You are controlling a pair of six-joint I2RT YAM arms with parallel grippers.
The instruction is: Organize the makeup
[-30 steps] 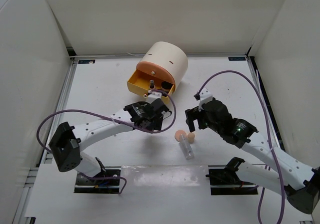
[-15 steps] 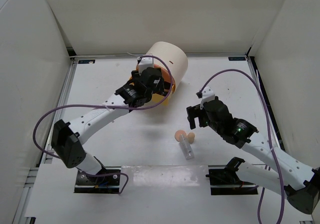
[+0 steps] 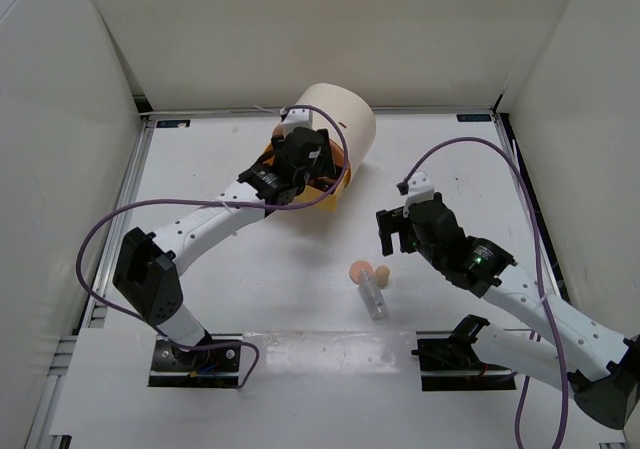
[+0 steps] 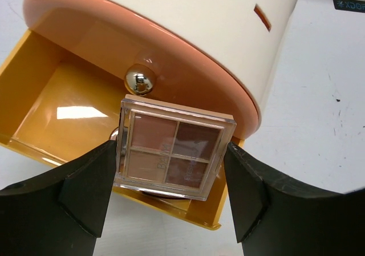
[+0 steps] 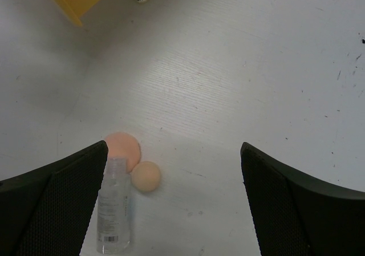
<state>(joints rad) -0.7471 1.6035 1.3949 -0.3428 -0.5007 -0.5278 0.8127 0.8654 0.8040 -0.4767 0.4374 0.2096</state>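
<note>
Fingers of the right gripper we record as spread wide, grasping nothing, above the white table. Below them, near centre, lies a clear plastic tube, its far end just beside two peach sponges. Farther left, the left gripper is clenched on a rose-gold four-pan eyeshadow palette, held over the open yellow drawer of a cream cylindrical box standing at far centre.
</note>
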